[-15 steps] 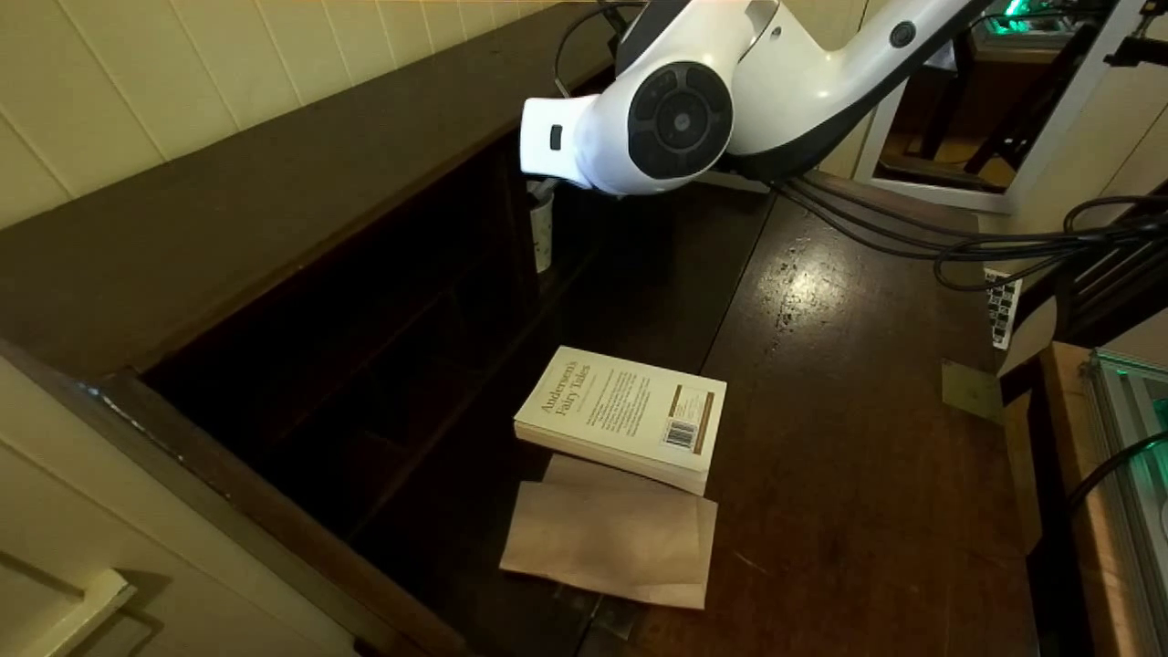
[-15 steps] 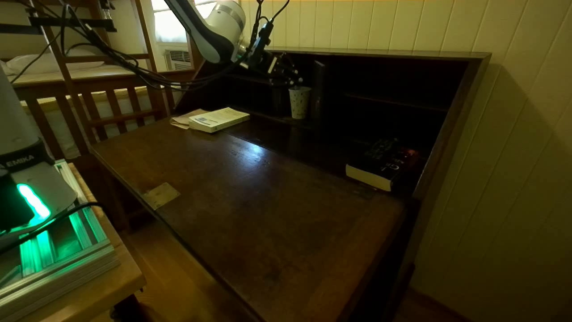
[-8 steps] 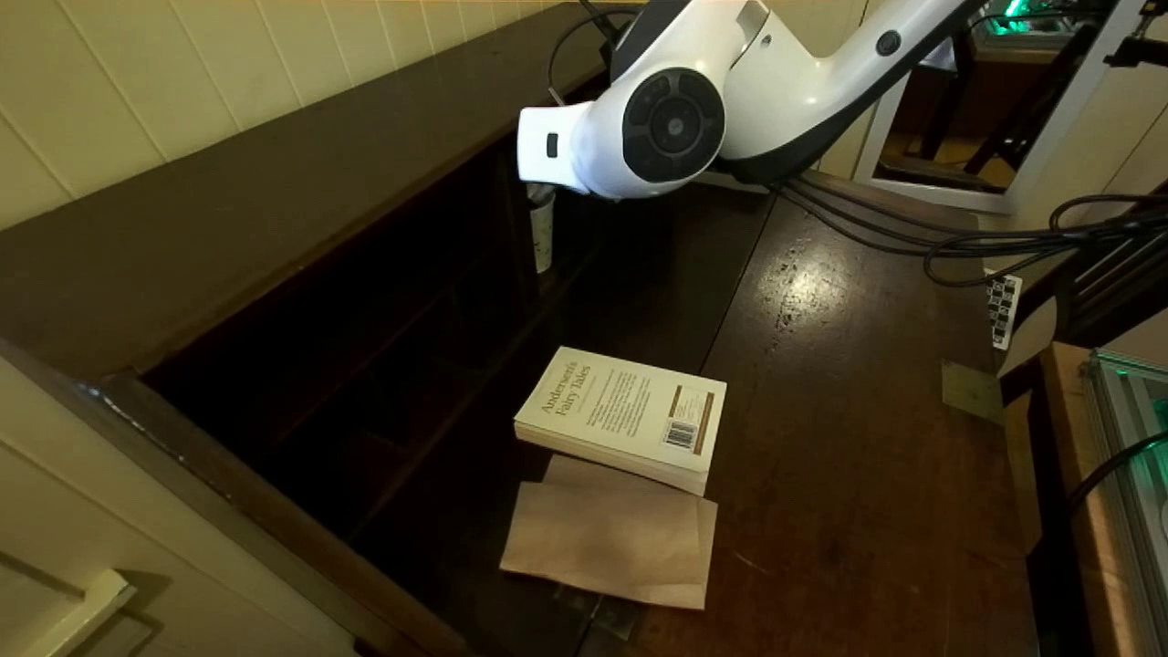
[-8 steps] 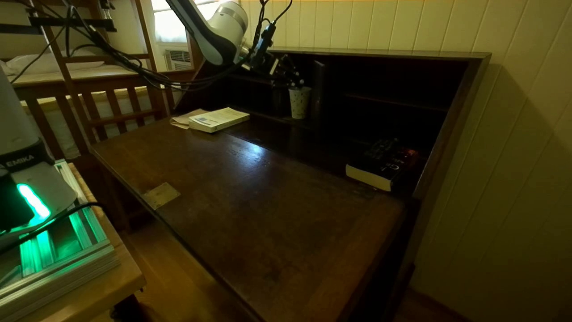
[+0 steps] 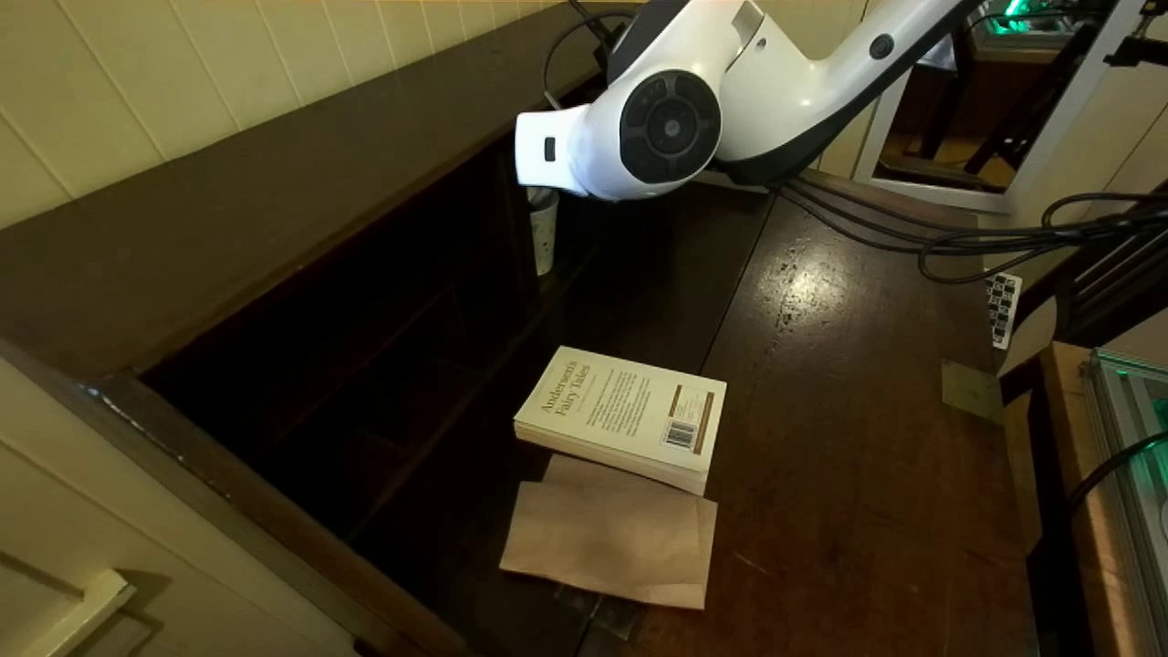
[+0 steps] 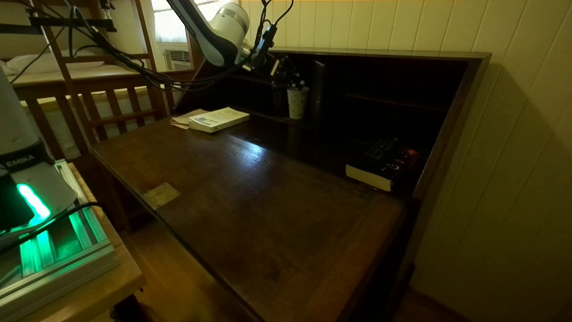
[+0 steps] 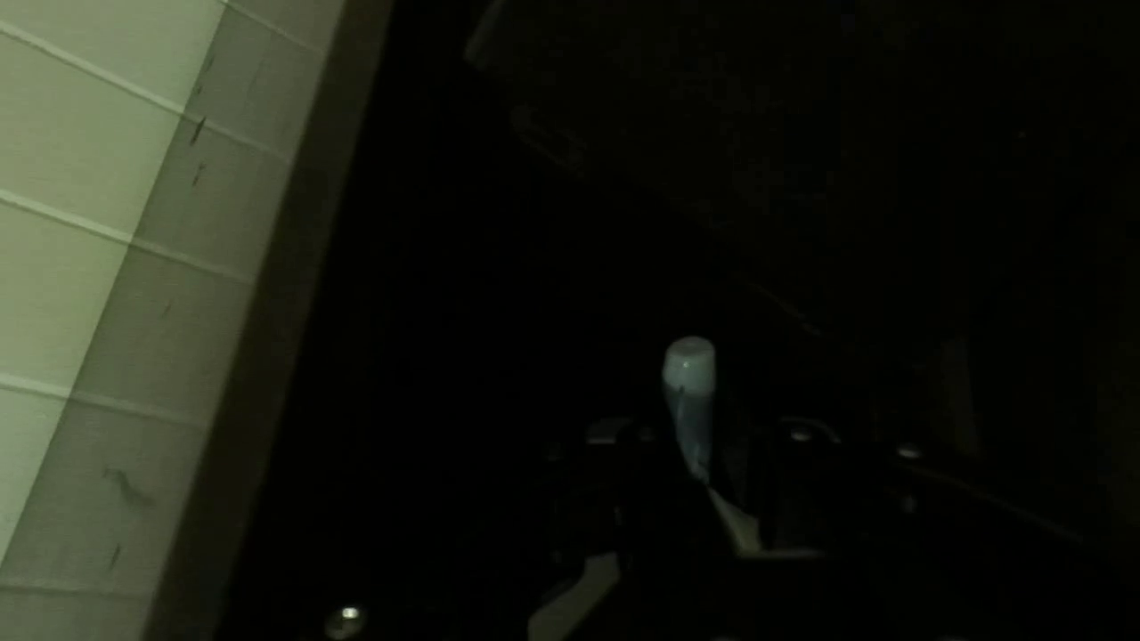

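A pen-like item (image 7: 690,392) with a pale cap shows right of and below the centre of the wrist view, between the dark fingers of the end effector (image 6: 292,80). That view is too dark to tell whether the fingers are clamped on it or stand apart from it. In an exterior view the end effector sits above the centre of the frame, just at the mouth of a pale spotted cup (image 6: 297,103) that looks upright; whether the pen-like item stands in it cannot be made out.

Close in, a dark upright divider (image 6: 318,89) rises just right of the cup, hemming it on that side. The dark shelf unit (image 5: 274,201) slants from the left edge to the upper middle of the frame, and the white arm (image 5: 766,100) at the top hides the end effector in an exterior view.

Farther out, a cream book (image 5: 630,411), Andersen's Fairy Tales, lies flat on the bench (image 5: 821,456) near mid-frame, well apart from the cup. Brown paper (image 5: 607,543) lies directly below it in the frame. A thick black book (image 6: 380,165) lies right of centre.

Black cables (image 5: 981,245) hang across the upper left. A brass plate (image 6: 161,195) sits left of centre, the robot's green-lit base (image 6: 33,208) at lower left, a wooden bed frame (image 6: 125,117) at upper left, and a panelled wall (image 6: 527,147) fills the right.
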